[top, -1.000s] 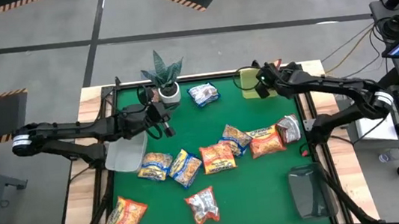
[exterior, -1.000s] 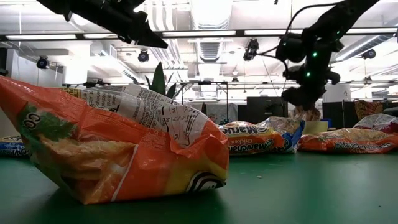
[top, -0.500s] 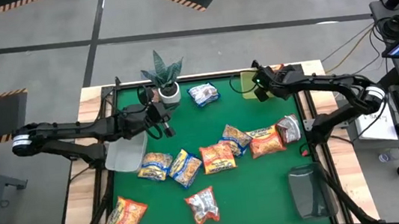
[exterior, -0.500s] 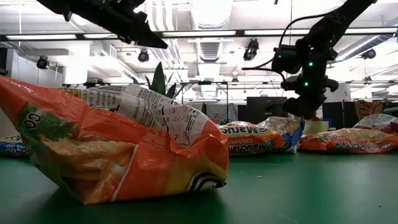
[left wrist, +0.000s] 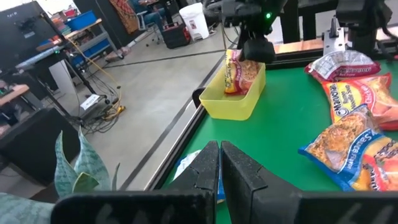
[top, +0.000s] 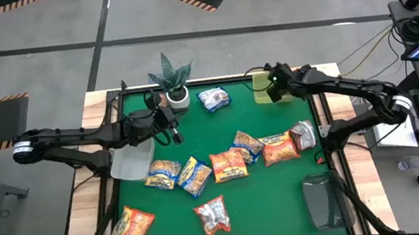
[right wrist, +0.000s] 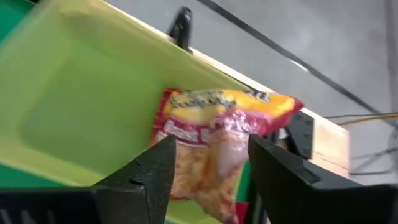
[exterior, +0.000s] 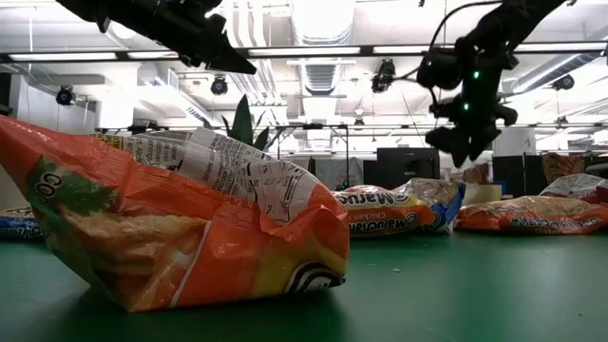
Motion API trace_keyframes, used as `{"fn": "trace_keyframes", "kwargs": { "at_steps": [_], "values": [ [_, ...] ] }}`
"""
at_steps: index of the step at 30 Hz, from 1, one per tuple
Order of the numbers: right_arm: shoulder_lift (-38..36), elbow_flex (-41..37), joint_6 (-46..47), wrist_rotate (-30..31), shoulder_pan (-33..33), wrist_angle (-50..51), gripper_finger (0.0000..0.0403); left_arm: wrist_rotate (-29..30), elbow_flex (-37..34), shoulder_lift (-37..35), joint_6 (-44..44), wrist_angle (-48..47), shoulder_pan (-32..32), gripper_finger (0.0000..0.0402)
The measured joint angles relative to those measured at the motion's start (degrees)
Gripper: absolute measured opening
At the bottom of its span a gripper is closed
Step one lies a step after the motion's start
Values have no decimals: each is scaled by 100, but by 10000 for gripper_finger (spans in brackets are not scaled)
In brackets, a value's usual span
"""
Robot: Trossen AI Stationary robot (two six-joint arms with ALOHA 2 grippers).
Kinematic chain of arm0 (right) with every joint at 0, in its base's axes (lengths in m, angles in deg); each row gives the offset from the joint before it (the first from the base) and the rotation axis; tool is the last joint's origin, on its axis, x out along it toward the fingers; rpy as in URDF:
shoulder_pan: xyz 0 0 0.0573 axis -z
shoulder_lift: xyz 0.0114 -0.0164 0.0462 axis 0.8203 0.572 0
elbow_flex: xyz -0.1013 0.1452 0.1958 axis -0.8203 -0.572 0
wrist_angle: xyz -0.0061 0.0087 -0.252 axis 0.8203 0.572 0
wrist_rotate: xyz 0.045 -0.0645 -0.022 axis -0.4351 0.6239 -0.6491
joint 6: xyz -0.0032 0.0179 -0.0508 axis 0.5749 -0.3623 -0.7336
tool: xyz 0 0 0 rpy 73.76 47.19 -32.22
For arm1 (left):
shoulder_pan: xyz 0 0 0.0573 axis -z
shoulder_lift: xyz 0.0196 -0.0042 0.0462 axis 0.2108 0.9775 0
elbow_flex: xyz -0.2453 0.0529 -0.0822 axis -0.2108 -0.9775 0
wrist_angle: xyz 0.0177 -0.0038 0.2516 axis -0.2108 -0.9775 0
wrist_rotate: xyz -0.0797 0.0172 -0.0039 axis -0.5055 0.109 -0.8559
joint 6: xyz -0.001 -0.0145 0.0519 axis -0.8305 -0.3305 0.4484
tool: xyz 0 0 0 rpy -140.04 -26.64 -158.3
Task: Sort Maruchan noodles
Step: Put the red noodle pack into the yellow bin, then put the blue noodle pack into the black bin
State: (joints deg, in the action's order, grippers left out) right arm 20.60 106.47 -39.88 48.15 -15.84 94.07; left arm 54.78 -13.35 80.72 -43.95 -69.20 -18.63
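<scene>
High view: right gripper (top: 271, 84) over lime-green tray (top: 261, 94) at far right corner of bench (top: 266, 198). Left gripper (top: 173, 129) near potted plant (top: 172, 80). Noodle packets (top: 229, 164) spread mid-bench.

Left wrist view: jaws together, holding nothing.

Right wrist view: jaws apart, red-yellow packet (right wrist: 221, 146) lying in tray, leaning on wall.

Right pincer (right wrist: 208, 165) parted, arm outstretched; left pincer (left wrist: 219, 163) closed.

packet (left wrist: 237, 76) in tray (left wrist: 233, 106) at table's far right corner, plant (top: 171, 77) far left
</scene>
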Motion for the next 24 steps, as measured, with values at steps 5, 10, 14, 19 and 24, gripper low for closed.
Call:
{"fn": "trace_keyframes", "kwargs": {
  "at_steps": [5, 10, 14, 19, 24],
  "values": [
    [-459, 21, 41, -525, 0, -1, 203, -2, 0, 0, -386, 0, 0, 0],
    [-937, -28, 143, -1050, -84, -42, 203, -55, 0, 0, -960, -5, 0, 0],
    [-1298, -251, 273, -1078, -396, -373, 203, -285, 0, 0, -1304, -10, -1, 0],
    [-1554, -662, 284, -1102, -945, -1228, 203, -463, 0, 0, -1687, -25, 14, 0],
    [-1460, -814, 285, -1284, -1380, -1805, 203, -466, 0, 0, -1934, -46, 48, 0]
  ]
}}
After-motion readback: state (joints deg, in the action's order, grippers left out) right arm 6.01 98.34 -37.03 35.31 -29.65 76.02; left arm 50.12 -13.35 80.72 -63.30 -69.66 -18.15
